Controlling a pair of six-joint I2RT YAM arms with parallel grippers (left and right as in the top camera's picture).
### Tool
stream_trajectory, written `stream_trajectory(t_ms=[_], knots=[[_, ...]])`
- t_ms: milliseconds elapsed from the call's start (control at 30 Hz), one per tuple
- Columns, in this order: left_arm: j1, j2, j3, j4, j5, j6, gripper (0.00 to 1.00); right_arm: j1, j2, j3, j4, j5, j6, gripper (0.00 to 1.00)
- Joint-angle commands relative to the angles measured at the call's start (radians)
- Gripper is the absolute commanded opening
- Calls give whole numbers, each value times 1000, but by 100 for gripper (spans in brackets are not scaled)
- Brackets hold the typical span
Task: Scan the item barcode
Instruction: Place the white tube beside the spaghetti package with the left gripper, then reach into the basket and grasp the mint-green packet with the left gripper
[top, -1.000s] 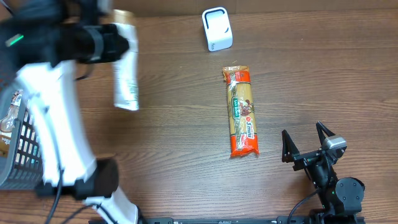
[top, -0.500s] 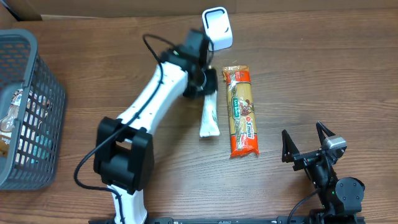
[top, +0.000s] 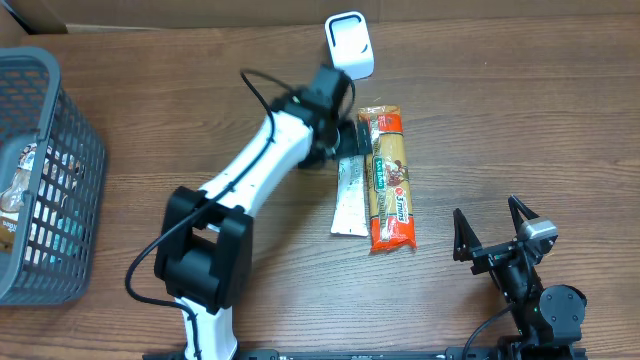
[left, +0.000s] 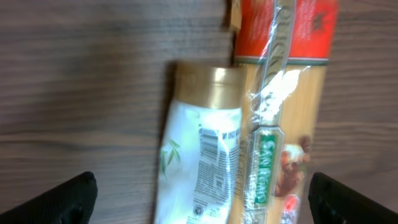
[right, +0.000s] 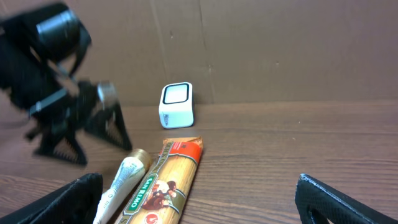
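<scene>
White tube (top: 349, 200) — gold cap toward the scanner (top: 349, 46), barcode (left: 214, 163) up — flat on the table (top: 520, 120), long edge against the pasta packet (top: 388, 178); left gripper (top: 348, 140) over its cap end, jaws wide, holding nothing; right gripper (top: 490, 235) spread empty near the front edge — bare wood around; basket (top: 60, 160) at the left edge.

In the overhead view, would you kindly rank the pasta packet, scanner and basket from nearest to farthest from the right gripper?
1. pasta packet, mid-table, left of the right gripper.
2. scanner, far edge, centre.
3. basket, far left edge.
</scene>
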Motion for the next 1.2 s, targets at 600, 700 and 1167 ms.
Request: stream_trajectory(t_ms=[600,700,1167], knots=[[1434,-253,698,-673,183,340,100,-2,-8,-10,7,0,3,100],[1531,-231,600,-611,153,323,100,-2,-8,-11,7,0,3,100],[1500,-47,391,-420,-43,302,100,-2,-8,-10,7,0,3,100]])
